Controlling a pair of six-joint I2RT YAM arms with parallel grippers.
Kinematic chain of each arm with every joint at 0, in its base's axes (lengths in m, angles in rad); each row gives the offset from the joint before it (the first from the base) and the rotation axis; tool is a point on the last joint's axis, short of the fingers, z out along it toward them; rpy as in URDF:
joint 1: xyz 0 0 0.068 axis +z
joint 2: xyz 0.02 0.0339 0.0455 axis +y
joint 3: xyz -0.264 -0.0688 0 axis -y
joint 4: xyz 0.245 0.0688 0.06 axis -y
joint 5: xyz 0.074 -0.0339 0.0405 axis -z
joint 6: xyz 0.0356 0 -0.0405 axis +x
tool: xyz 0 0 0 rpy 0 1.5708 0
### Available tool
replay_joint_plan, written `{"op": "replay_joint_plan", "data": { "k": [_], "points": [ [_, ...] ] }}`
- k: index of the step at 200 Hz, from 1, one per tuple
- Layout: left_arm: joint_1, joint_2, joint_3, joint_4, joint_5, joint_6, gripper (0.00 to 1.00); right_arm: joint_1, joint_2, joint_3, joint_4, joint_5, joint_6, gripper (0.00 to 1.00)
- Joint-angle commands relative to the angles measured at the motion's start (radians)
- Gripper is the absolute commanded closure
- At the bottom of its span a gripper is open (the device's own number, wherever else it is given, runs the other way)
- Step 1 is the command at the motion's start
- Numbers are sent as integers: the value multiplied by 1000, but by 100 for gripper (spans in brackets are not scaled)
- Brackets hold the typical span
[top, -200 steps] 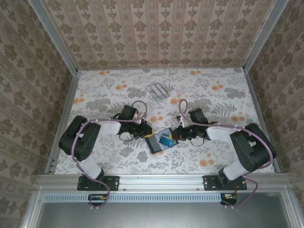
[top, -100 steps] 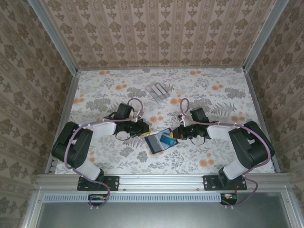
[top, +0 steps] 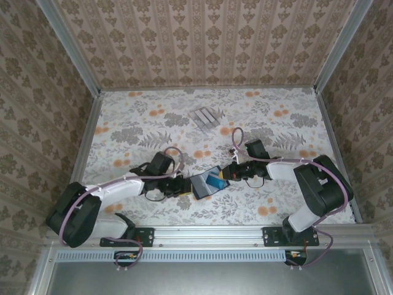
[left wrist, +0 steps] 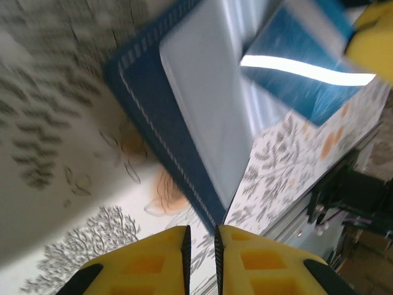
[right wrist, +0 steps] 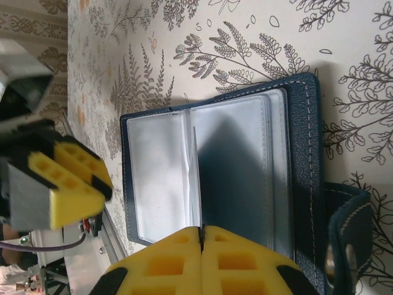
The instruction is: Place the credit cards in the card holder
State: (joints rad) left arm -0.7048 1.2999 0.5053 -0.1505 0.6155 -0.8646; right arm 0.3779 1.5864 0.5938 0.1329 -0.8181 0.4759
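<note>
While the right hand (right wrist: 201, 233) stays pinched shut on what I take to be the light blue card (left wrist: 301, 74), seen edge-on over the sleeves, my left arm has swung toward the near rail over the last second. The left hand (left wrist: 201, 232) has gone from closed to slightly parted, with nothing between its tips, and now sits just beside the left edge of the card holder (right wrist: 301, 153) instead of on it. The holder has barely moved and lies spread open on the counter (top: 153, 123), between the two hands. I judge that the left hand has stopped bracing the holder. The card stands over a sleeve but is not yet inside, so the holder may slide when pushed.
</note>
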Motion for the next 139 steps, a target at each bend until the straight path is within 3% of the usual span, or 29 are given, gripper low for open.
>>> {"op": "replay_joint_plan", "data": {
  "k": [1,70,139],
  "points": [
    [-21,36,11,19,-59,-54,80,6,22,1,36,-26,9,100],
    [-25,240,100,94,-88,-23,88,9,35,5,75,-67,45,100],
    [23,319,188,-7,-75,83,93,-29,35,-17,123,-19,101,100]
  ]
}}
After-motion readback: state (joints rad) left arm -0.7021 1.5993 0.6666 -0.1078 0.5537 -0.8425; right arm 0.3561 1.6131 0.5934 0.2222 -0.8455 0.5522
